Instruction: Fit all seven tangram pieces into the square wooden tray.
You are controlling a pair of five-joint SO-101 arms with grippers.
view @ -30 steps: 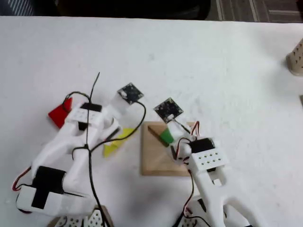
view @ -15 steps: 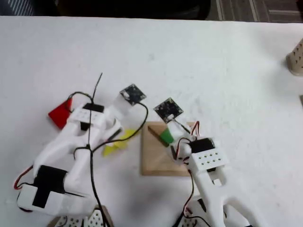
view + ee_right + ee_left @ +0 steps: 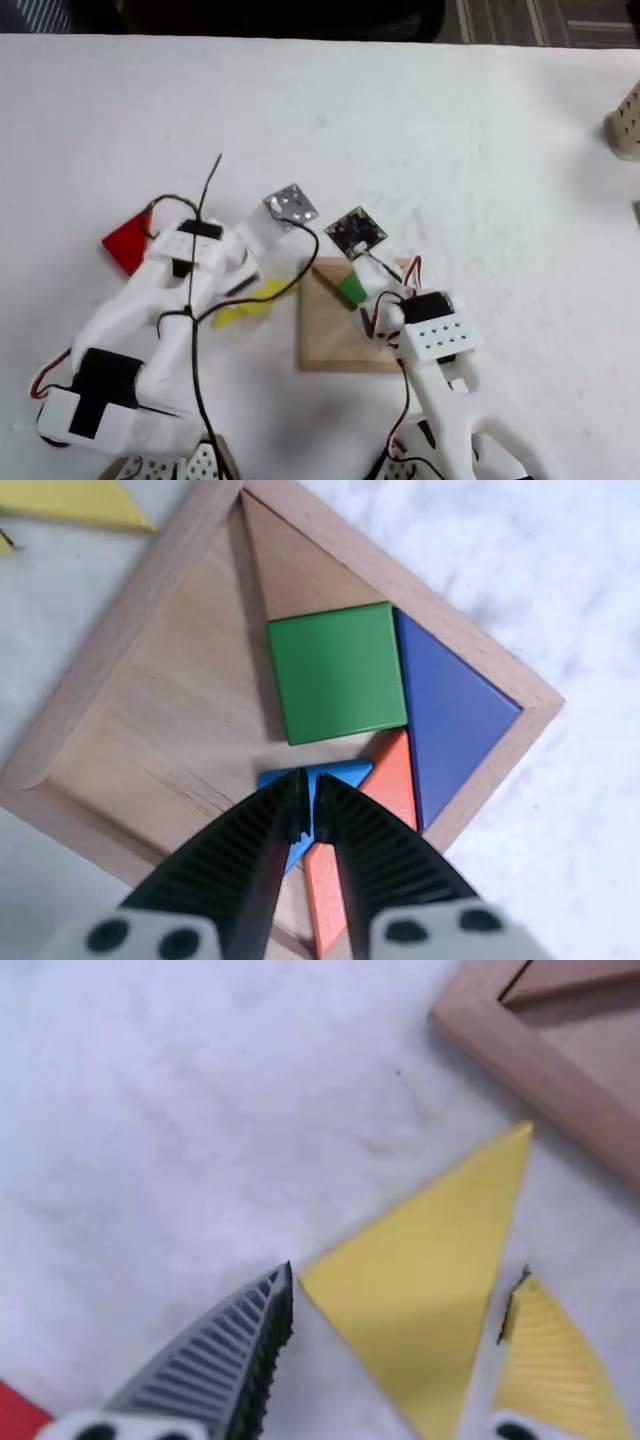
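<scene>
Left pincer (image 3: pixel 400 1282) swung nearer the wooden tray (image 3: pixel 325 342), yellow triangle (image 3: pixel 247 304) turned flatter, tip closer to it.

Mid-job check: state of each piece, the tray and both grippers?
Left gripper: open, straddling the yellow triangle.
Right gripper: shut, above the tray.
Yellow triangle: on table, outside tray.
Red piece: on table, outside tray.
Tray: partly filled.
Green square: in tray.
Dark blue triangle: in tray.
Orange piece: in tray.
Light blue piece: in tray.

The wooden tray (image 3: pixel 95 665) is pale tan with visible grain. Solid-coloured, unpatterned: green square (image 3: pixel 335 670), dark blue triangle (image 3: pixel 450 715), orange piece (image 3: pixel 397 778), light blue piece (image 3: pixel 338 773), yellow triangle (image 3: pixel 430 1290), red piece (image 3: pixel 122 243). The table (image 3: pixel 450 130) is white.
</scene>
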